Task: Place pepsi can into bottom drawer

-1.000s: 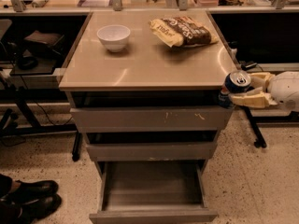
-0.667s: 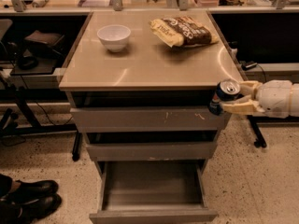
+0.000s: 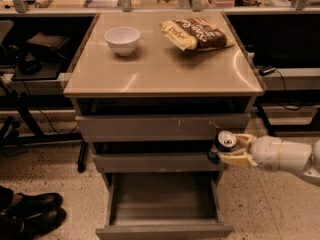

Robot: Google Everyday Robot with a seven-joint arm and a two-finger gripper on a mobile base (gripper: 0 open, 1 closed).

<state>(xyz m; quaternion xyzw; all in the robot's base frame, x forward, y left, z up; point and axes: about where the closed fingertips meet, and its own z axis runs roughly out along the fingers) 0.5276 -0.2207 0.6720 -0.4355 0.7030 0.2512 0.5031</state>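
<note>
Hanging beside the right end of the middle drawer (image 3: 155, 162), the pepsi can (image 3: 221, 146) was clamped in the pincer (image 3: 227, 150), just above the right wall of the open bottom drawer (image 3: 160, 199). Lifting and carrying looked done (lowering and release remained). Its long axis stood near upright, silver top upward, slightly tilted

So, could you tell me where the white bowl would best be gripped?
Probably its rim, pinched from above: the white bowl stands upright and open, its rounded wall looking too wide for a side grasp. The gripper, beside the middle drawer, holds the pepsi can.
</note>
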